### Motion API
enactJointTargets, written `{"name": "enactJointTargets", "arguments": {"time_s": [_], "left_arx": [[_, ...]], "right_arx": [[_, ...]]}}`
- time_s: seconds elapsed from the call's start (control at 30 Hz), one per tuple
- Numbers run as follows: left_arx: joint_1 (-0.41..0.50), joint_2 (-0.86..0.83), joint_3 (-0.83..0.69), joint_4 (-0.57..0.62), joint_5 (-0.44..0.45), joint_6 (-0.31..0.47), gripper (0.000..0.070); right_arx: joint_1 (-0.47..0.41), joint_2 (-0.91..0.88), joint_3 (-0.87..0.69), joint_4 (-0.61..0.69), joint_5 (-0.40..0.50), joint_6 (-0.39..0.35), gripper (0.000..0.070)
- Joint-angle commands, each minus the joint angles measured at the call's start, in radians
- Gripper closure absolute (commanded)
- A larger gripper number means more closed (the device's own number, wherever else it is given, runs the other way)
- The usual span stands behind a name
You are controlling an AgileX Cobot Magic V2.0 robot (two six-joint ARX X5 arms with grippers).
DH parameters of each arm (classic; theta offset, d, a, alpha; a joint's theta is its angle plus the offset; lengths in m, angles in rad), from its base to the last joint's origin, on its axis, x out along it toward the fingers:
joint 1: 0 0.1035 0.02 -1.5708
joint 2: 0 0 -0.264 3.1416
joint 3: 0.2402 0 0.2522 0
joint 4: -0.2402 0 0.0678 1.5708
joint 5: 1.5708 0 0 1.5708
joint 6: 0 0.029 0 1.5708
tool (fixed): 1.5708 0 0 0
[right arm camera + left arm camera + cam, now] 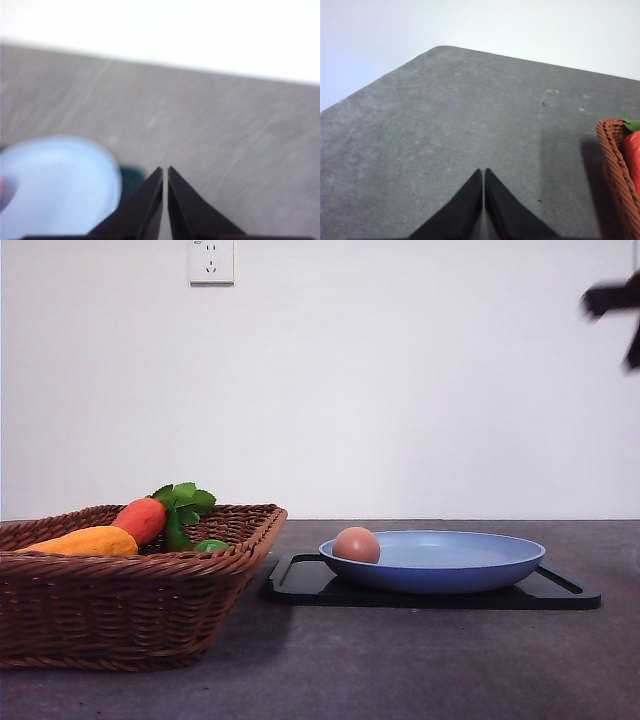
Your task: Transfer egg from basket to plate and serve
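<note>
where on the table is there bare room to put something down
Free: the grey table in front of the black tray, and the strip between basket and tray. Most of the blue plate is bare too; the egg sits at its left edge. Crowded: the basket, holding the toy vegetables.

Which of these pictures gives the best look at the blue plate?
The front view: the blue plate appears whole and sharp, sitting on a black tray with the egg at its left side. The right wrist view catches part of it, blurred. The left wrist view looks at table and basket instead.
</note>
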Motion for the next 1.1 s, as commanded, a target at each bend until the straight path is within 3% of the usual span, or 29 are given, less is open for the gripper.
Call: {"name": "enactJointTargets", "arguments": {"time_s": [0.0, 0.23, 0.4, 0.67, 1.07], "left_arx": [[0.0, -0.002, -0.023, -0.016, 0.001, -0.005, 0.07], [0.0, -0.002, -0.023, -0.016, 0.001, -0.005, 0.07], [0.0, -0.002, -0.023, -0.016, 0.001, -0.005, 0.07], [0.0, -0.002, -0.023, -0.016, 0.001, -0.005, 0.07], [0.0, -0.002, -0.023, -0.016, 0.001, -0.005, 0.07]], "right_arx": [[-0.039, -0.065, -0.026, -0.001, -0.022, -0.033, 0.07], [-0.289, -0.349, -0.192, -0.004, -0.275, -0.036, 0.07], [-0.394, -0.505, -0.321, -0.008, -0.416, -0.036, 0.07], [-0.407, -0.6, -0.398, -0.095, -0.492, -0.031, 0.07], [-0.406, -0.606, -0.398, -0.258, -0.494, -0.027, 0.07]]}}
